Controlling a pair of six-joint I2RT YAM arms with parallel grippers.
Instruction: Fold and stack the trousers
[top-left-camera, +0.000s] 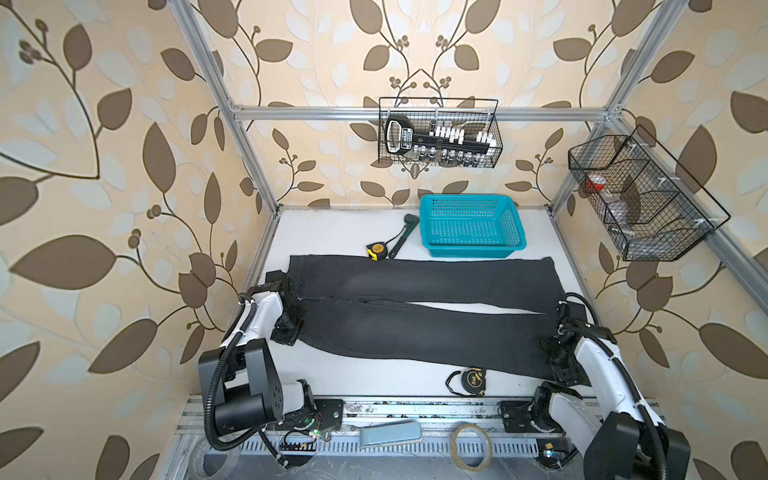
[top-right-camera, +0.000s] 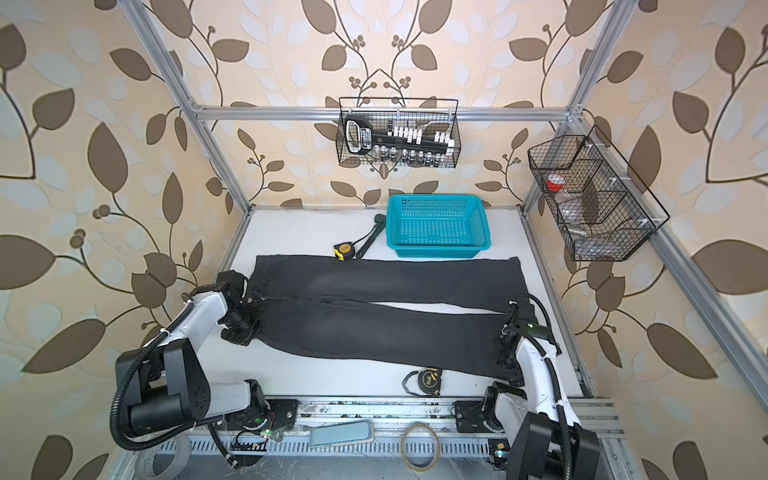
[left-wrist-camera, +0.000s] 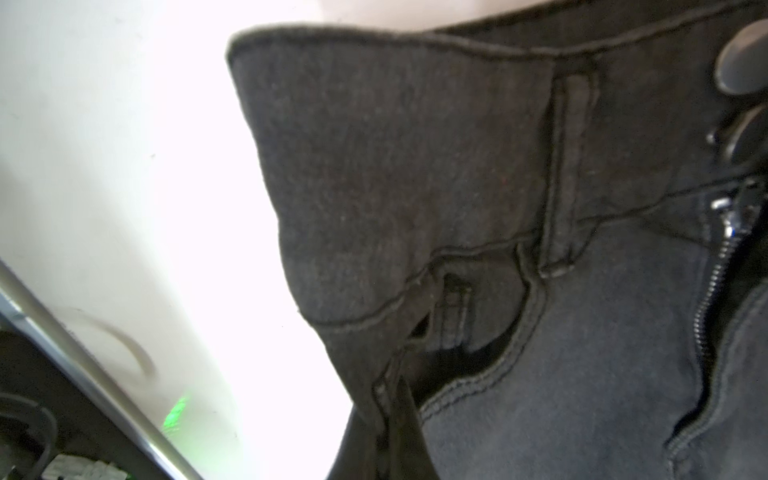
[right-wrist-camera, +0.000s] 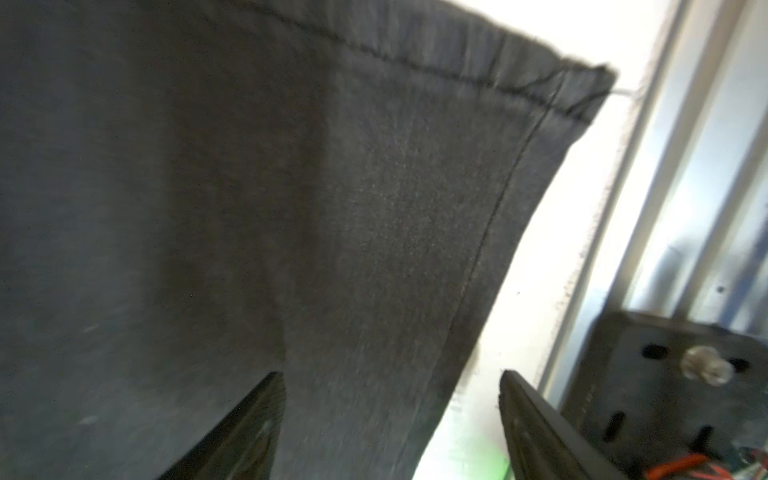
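Charcoal trousers (top-left-camera: 415, 291) are lying flat across the surface (top-left-camera: 332, 232); the left fingers (top-left-camera: 286, 334) are pinching the waistband (left-wrist-camera: 395, 166) at the left edge, while the right fingers (right-wrist-camera: 249, 428), spread, are straddling a hem (right-wrist-camera: 457, 62) at the right edge, likely readying a fold.

White table (top-left-camera: 332, 232) — trousers (top-left-camera: 415, 332) spread flat across the middle, waist left, hems right. Behind them: turquoise basket (top-left-camera: 469, 249), yellow tape measure (top-left-camera: 377, 250) at the far leg's edge, dark tool (top-left-camera: 402, 235) beside it. Black tape measure (top-left-camera: 471, 380) — just beside the near leg.
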